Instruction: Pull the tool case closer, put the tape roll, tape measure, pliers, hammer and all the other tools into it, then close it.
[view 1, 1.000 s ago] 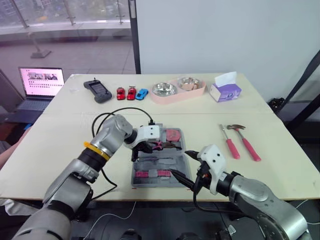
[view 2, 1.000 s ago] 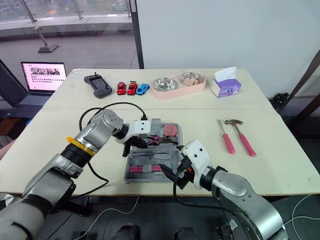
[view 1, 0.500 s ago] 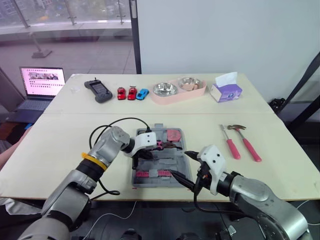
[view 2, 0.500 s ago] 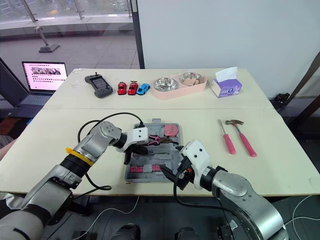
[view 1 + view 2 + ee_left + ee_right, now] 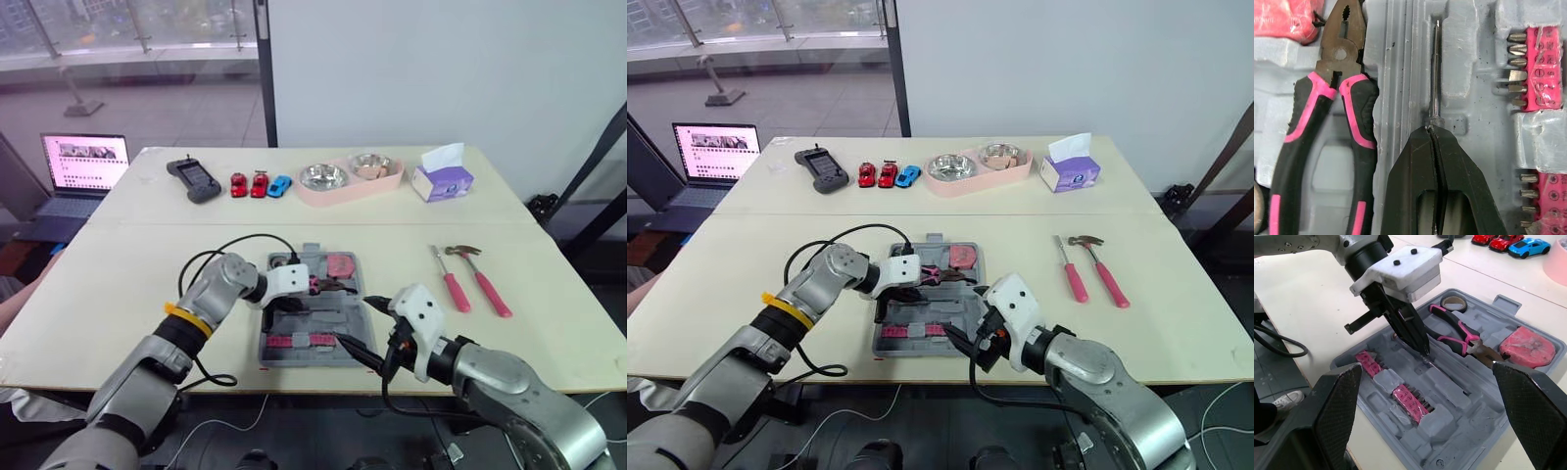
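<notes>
The grey tool case (image 5: 338, 315) lies open near the table's front edge. In it are pink-handled pliers (image 5: 1327, 122), a tape roll (image 5: 1453, 303), a red tape measure (image 5: 340, 263) and pink bit strips (image 5: 1537, 63). My left gripper (image 5: 1432, 128) is down in the case, shut on a thin screwdriver whose shaft (image 5: 1435, 73) lies along a slot. My right gripper (image 5: 355, 321) hovers open over the case's front right corner, holding nothing. A hammer (image 5: 480, 274) and a pink-handled screwdriver (image 5: 449, 279) lie on the table to the right.
Along the back edge stand a handheld device (image 5: 192, 177), three toy cars (image 5: 259, 184), a pink double bowl (image 5: 348, 176) and a tissue box (image 5: 441, 178). A laptop (image 5: 83, 166) sits off the table's left. A black cable (image 5: 211, 259) loops beside the case.
My left gripper has sunk a little lower into the case with the screwdriver, and its forearm has dropped toward the table. The right gripper has stayed in place.
</notes>
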